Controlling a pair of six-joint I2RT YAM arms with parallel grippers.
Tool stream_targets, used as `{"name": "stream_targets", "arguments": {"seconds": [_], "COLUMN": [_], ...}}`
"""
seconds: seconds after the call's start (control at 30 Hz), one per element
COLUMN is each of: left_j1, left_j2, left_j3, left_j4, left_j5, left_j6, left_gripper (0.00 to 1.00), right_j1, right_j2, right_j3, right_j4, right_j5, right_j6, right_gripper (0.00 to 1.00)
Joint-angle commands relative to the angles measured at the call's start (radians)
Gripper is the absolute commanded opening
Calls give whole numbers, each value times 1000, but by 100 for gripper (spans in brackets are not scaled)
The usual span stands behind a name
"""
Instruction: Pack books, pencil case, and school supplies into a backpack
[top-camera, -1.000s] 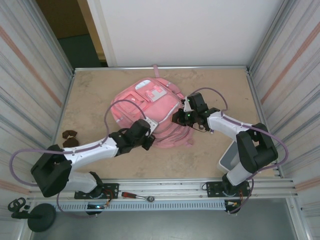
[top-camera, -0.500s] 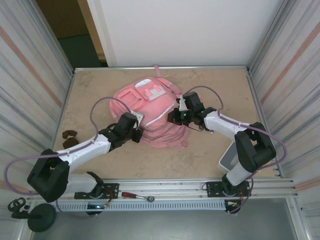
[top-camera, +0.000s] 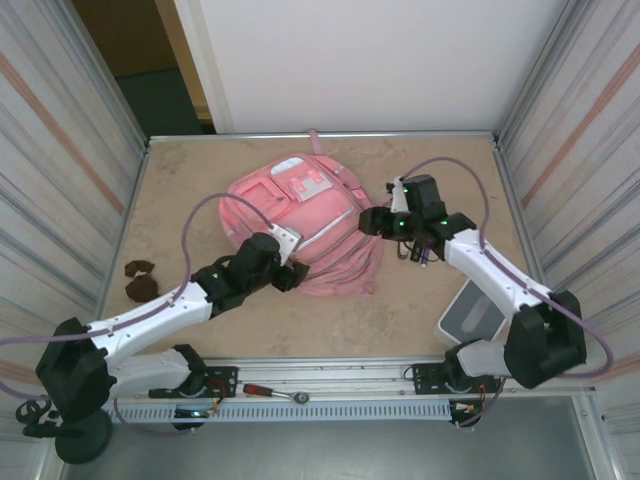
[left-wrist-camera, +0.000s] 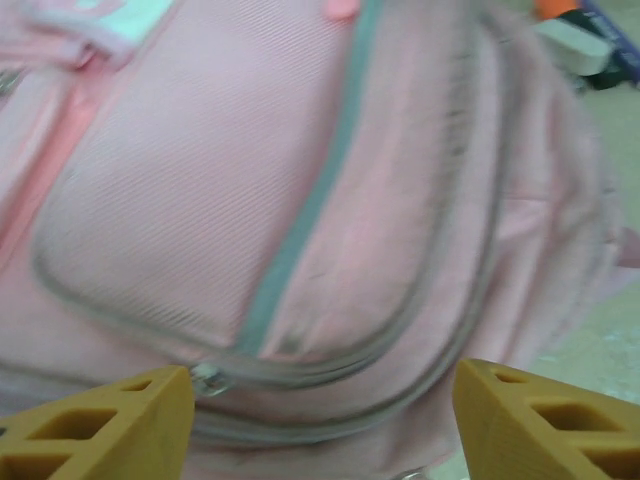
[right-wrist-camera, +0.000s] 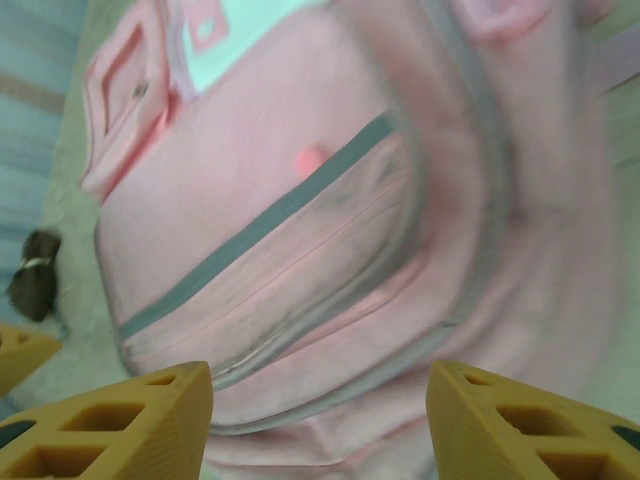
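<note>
The sandy worktop (top-camera: 180, 190) holds the pink backpack (top-camera: 300, 220), the biggest thing here. It lies flat toward the back, with its front pockets facing up. A white patch sits on the top pocket, but any writing on it is too small and blurry to read.

The left hand (top-camera: 291, 274) is at the near-left edge of the backpack, low over the cloth. In the left wrist view its 2 yellow fingers (left-wrist-camera: 100, 425) stand wide apart with nothing between them, so it is open. Grey zip lines curve across the pocket just past them, with a small metal zip pull (left-wrist-camera: 207, 379) close to the left finger.

The right hand (top-camera: 366, 222) is at the right edge of the backpack, pointing at it. In the right wrist view its 2 yellow fingers (right-wrist-camera: 110, 425) are also wide apart and hold nothing, so it is open too.

A pale grey box (top-camera: 470, 315) stands on the worktop by the right arm, well apart from the backpack.

From above, 2 small brown lumps (top-camera: 135, 268) lie far to the left. The right wrist view catches 1 dark lump beside the backpack.

The left wrist view gives a close look at an orange-and-white piece (left-wrist-camera: 570, 40) and a purple stick (left-wrist-camera: 622, 55) just beside the backpack. From above they are small, but the purple stick shows near the right hand.
</note>
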Motion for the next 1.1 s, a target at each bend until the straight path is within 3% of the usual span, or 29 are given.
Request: {"name": "stream_targets", "arguments": {"seconds": [0.0, 0.27, 0.43, 0.53, 0.7, 0.9, 1.07], "left_j1": [-47, -72, -90, -101, -100, -71, -56], "left_j2": [82, 373, 438, 454, 458, 575, 656], "left_j3": [87, 321, 406, 430, 422, 580, 642], "left_j4": [25, -42, -80, -99, -71, -264, -291], "left_j5": [-44, -66, -195, -284, -267, -152, -152], "left_j6": [119, 202, 234, 258, 298, 246, 238], "left_gripper": [73, 80, 80, 86, 99, 99, 99], "right_j1": [-49, -122, -130, -132, -135, -136, -136], "right_j2": [-72, -168, -222, -250, -269, -238, -216], "right_j3": [-34, -117, -156, -174, -197, -202, -202], "right_j4": [-104, -104, -102, -83, -52, -42, -29], "right_j5": [151, 307, 386, 416, 443, 411, 372], "right_j6": [-77, -93, -96, -93, -62, -33, -36], "right_gripper": [61, 89, 99, 99, 99, 99, 99]}}
